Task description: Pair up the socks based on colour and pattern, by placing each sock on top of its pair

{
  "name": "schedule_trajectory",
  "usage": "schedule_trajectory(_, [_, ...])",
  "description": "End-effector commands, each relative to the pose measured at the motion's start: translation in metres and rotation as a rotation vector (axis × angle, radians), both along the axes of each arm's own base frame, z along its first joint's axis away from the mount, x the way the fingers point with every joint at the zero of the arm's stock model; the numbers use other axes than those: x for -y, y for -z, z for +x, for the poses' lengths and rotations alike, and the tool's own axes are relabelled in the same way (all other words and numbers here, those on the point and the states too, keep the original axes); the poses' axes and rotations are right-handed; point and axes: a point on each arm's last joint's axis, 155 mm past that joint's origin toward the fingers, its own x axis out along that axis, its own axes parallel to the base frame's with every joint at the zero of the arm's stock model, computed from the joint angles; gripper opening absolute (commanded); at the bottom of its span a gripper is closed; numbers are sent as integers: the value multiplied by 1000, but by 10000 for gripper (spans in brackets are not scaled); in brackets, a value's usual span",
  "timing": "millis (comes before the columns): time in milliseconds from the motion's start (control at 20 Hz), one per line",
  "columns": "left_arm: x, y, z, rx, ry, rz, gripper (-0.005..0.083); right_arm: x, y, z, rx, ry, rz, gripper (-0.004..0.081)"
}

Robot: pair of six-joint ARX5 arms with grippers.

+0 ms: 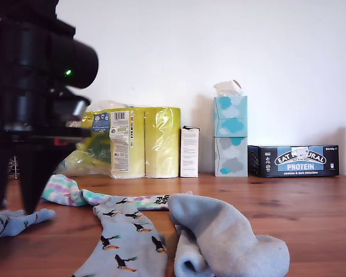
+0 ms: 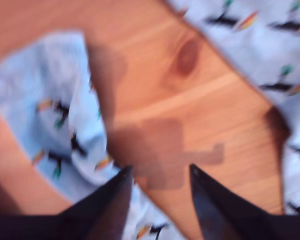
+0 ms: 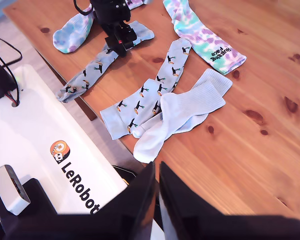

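Our first gripper (image 2: 157, 172), jaws parted and empty, hangs over the bird-print sock (image 2: 65, 130) at the exterior view's left; second gripper (image 3: 156, 175) clenched, well apart.

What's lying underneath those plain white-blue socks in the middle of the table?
The plain socks lie stacked, overlapping the edge of a bird-print sock. Beyond that there is bare wooden table. How far the printed sock reaches beneath them is covered.

Worktop (image 1: 311, 213): two stacked ribbed socks (image 1: 230, 242) at exterior view's right, overlapping printed sock (image 1: 130, 242) to their left. Second printed sock (image 1: 14, 222) at far left. Lettered sock (image 1: 69, 190) behind them. Boxes (image 1: 293, 160) against wall.
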Motion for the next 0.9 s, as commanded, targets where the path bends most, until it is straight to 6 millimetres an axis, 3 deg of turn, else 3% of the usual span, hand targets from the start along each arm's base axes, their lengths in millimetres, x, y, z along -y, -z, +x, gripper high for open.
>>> schedule_trajectory(0, [-13,7,-12,-53,-32,41,504,-3,-1,3,7,-3,-1,-12])
schedule_trajectory(250, [-31,17,-19,-80,-90,93,503,-7,-8,7,51,-25,10,-12])
schedule_trajectory(500, [-30,21,-12,-58,-97,81,503,-9,-10,8,70,-37,10,-12])
schedule_trajectory(850, [-36,41,-12,-105,-118,102,503,-9,-10,8,70,-37,9,-12])
